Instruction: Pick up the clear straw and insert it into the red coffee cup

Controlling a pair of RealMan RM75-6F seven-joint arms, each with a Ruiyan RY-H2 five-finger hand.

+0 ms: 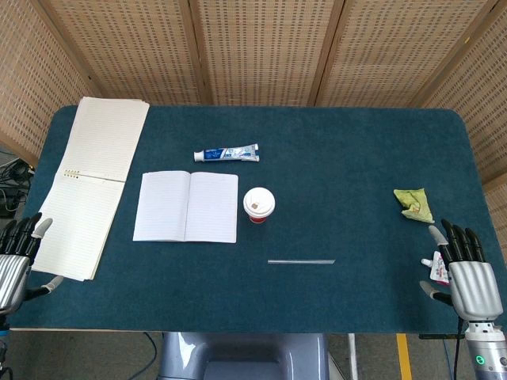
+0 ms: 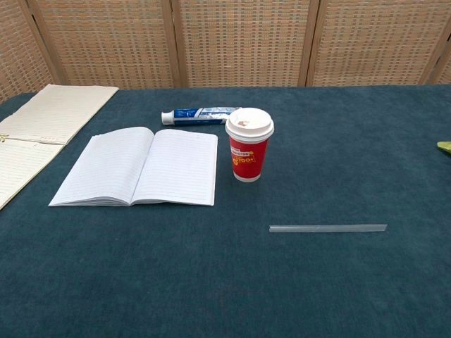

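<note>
The clear straw (image 1: 301, 261) (image 2: 328, 228) lies flat on the blue table, crosswise, a short way in front and to the right of the cup. The red coffee cup (image 1: 259, 205) (image 2: 249, 144) stands upright with a white lid on it, just right of an open notebook. My left hand (image 1: 17, 257) hovers at the table's near left corner, fingers spread and empty. My right hand (image 1: 466, 273) hovers at the near right edge, fingers spread, holding nothing. Both hands are far from the straw and appear only in the head view.
An open lined notebook (image 1: 186, 207) (image 2: 138, 167) lies left of the cup. A toothpaste tube (image 1: 226, 153) (image 2: 199, 113) lies behind it. A large spiral pad (image 1: 87, 178) covers the far left. A crumpled yellow-green wrapper (image 1: 415, 203) and a small pink-white packet (image 1: 436, 271) sit at the right.
</note>
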